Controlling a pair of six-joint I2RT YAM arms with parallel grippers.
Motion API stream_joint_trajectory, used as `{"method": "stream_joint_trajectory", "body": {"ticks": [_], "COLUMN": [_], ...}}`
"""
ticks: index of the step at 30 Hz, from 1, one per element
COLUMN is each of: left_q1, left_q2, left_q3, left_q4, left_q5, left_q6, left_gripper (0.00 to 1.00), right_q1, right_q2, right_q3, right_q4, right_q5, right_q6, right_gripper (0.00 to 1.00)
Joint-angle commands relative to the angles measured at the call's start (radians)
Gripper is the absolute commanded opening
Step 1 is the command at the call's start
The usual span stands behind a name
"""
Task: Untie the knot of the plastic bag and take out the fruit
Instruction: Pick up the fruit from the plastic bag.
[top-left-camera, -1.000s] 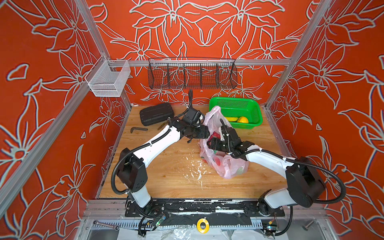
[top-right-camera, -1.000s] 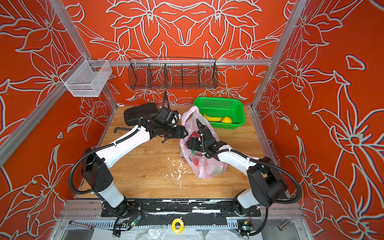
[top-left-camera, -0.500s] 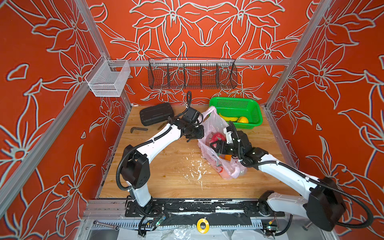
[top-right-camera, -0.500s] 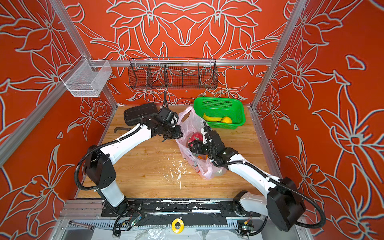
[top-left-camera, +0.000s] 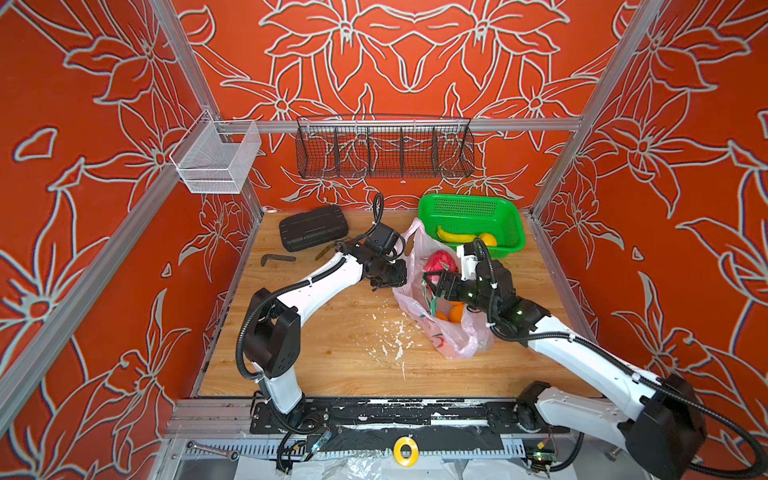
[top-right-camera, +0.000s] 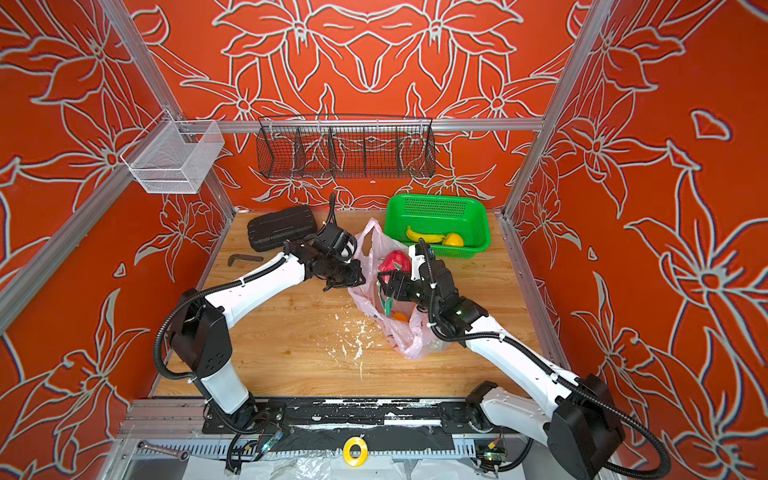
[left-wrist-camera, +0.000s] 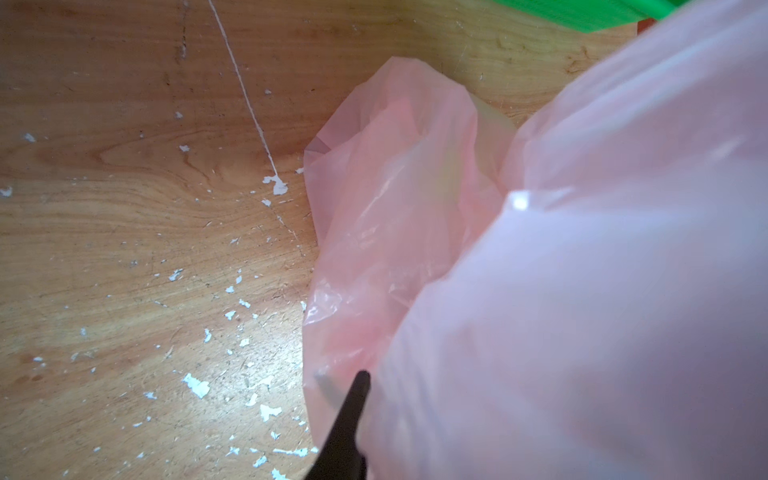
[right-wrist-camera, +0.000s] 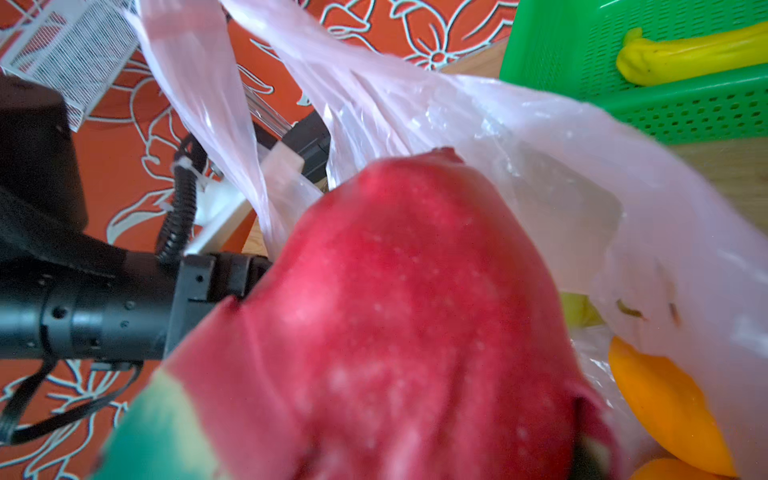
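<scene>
The thin translucent pink plastic bag (top-left-camera: 455, 343) lies crinkled on the wooden worktop (top-left-camera: 332, 345), just in front of the perforated green plastic basket (top-left-camera: 469, 208). Its long axis runs from the rear toward the front edge: open mouth rearward and upward, closed bottom frontward. The left hand (top-left-camera: 397, 276) is pinched together on the film at the mouth's rim, holding that edge raised. The right hand (top-left-camera: 432, 286) stands wide, clamped round the pink dragon fruit (top-left-camera: 437, 262) at the mouth (its pads are hidden in the wrist view). The fruit's long axis points rearward, with the rounded pink end toward the basket and the green-tipped scales toward the hand. Smooth oranges (top-left-camera: 456, 312) rest deeper inside.
</scene>
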Motion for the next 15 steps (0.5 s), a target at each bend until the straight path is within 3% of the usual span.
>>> {"method": "stream_joint_trajectory", "body": {"ticks": [1, 5, 13, 15], "left_q1": [0.004, 0.005, 0.009, 0.011], "left_q2": [-0.039, -0.053, -0.16, -0.199], "left_q3": [-0.009, -0.037, -0.051, -0.047], "left_q4": [0.0, 0.006, -0.015, -0.019], "left_q5": [-0.023, -0.038, -0.116, -0.137], "left_q6": [-0.004, -0.004, 0.03, 0.044], "left_gripper": [0.22, 0.31, 0.68, 0.73], "right_q1": [0.003, -0.011, -0.065, -0.079], "right_q2": [-0.001, 0.013, 0.07, 0.081], "right_q3": [0.058, 0.1, 0.17, 0.174], "right_q4": [0.115, 0.112, 0.112, 0.127], "right_q5": [0.044, 0.072, 0.032, 0.01], "right_q6": [0.07, 0.113, 0.191, 0.212], "right_gripper": [0.59, 0.59, 0.59, 0.58]}}
